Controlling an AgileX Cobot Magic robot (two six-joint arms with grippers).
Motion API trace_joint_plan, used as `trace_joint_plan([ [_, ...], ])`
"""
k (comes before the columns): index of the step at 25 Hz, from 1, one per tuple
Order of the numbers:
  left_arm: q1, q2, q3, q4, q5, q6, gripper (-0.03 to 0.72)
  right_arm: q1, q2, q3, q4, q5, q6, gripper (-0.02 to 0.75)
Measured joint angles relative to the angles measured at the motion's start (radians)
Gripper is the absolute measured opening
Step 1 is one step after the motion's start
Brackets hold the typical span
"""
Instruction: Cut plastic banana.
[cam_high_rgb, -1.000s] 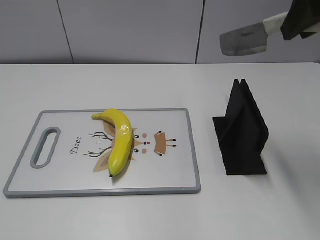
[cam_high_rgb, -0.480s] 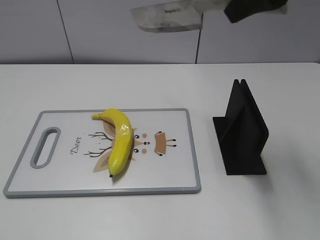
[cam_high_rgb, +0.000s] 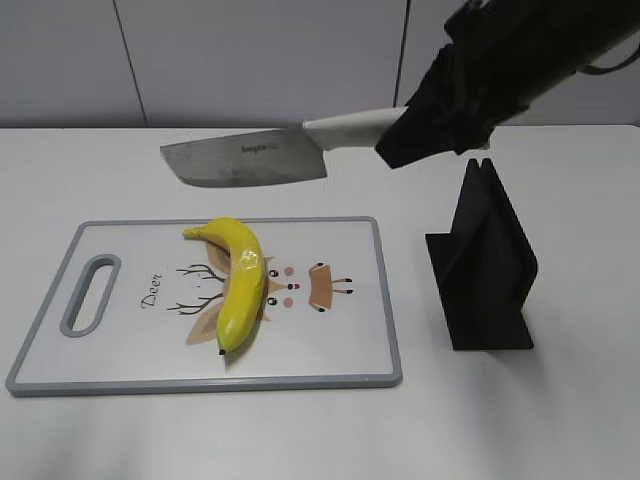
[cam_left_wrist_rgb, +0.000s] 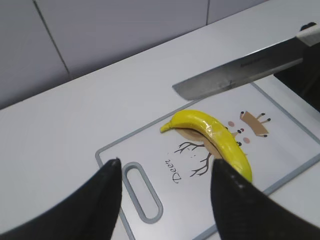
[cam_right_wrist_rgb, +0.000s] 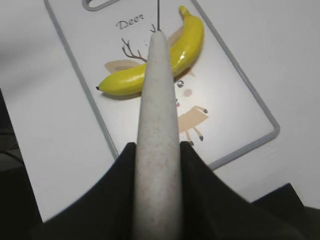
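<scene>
The plastic banana (cam_high_rgb: 240, 280) lies whole on the white cutting board (cam_high_rgb: 120, 360), over the deer drawing; it also shows in the left wrist view (cam_left_wrist_rgb: 215, 137) and the right wrist view (cam_right_wrist_rgb: 165, 62). My right gripper (cam_high_rgb: 420, 135) is shut on the pale handle of a cleaver (cam_high_rgb: 245, 158), whose blade hangs in the air just above and behind the banana's stem end. In the right wrist view the handle (cam_right_wrist_rgb: 157, 150) sits between the fingers, blade edge-on over the banana. My left gripper (cam_left_wrist_rgb: 165, 170) is open and empty, held high and tilted, out of the exterior view.
A black knife stand (cam_high_rgb: 485, 265) stands on the white table to the right of the board. A grey wall runs behind the table. The board's grey handle slot (cam_high_rgb: 90, 293) is at its left end.
The right arm has swung the cleaver from high at the upper right leftwards and down, to just above the banana. The banana and board have not moved.
</scene>
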Motion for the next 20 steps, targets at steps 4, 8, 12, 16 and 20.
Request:
trace_joint_plan([
  [4, -0.046, 0.172, -0.130, -0.007, 0.081, 0.201, 0.582, 0.000, 0.031, 0.006, 0.088, -0.002, -0.129, 0.170],
  [8, -0.096, 0.368, -0.293, -0.008, 0.221, 0.345, 0.584, 0.000, 0.084, 0.006, 0.108, 0.001, -0.298, 0.170],
  [12, -0.166, 0.542, -0.429, 0.036, 0.280, 0.403, 0.581, 0.000, 0.125, 0.006, 0.131, 0.006, -0.397, 0.170],
  [16, -0.246, 0.691, -0.503, 0.149, 0.295, 0.421, 0.576, 0.000, 0.150, 0.006, 0.198, 0.006, -0.510, 0.170],
  [20, -0.278, 0.823, -0.513, 0.203, 0.307, 0.427, 0.570, 0.000, 0.169, 0.006, 0.230, -0.005, -0.554, 0.170],
])
